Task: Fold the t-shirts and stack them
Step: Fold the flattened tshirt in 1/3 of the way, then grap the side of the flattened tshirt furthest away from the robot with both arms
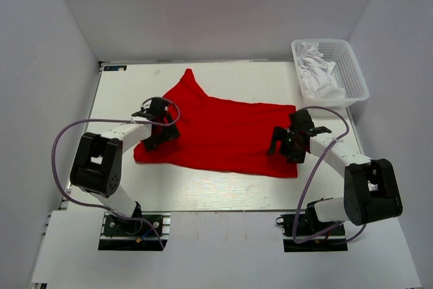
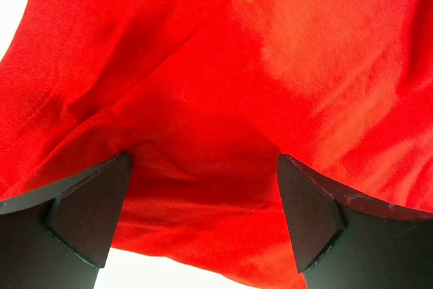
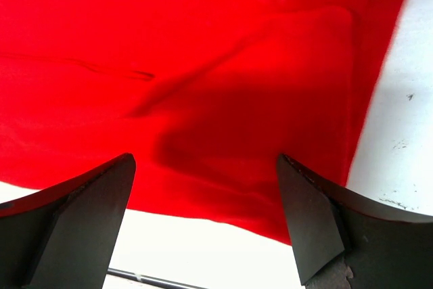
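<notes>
Red cloth takes up the middle of the white table (image 1: 203, 191): one red shirt (image 1: 216, 133) lies spread out there, mostly flat, with a pointed part reaching toward the far edge on the left side. The left gripper (image 1: 161, 133) hangs over the shirt's left end with its jaws as wide apart as they go and nothing between them. Its wrist view shows soft creases in the cloth under the two dark fingers (image 2: 88, 214), with a strip of bare table past the near hem. The right gripper (image 1: 285, 143) is over the shirt's right end near the corner, jaws just as wide and holding nothing. Its wrist view shows the shirt's side edge and near edge, with bare table beyond both. Whether either gripper's tips actually touch the cloth I cannot tell. In the far right corner stands a white basket (image 1: 353, 79), just beyond the red shirt's far right corner, with white shirts (image 1: 316, 72) crumpled inside it.
</notes>
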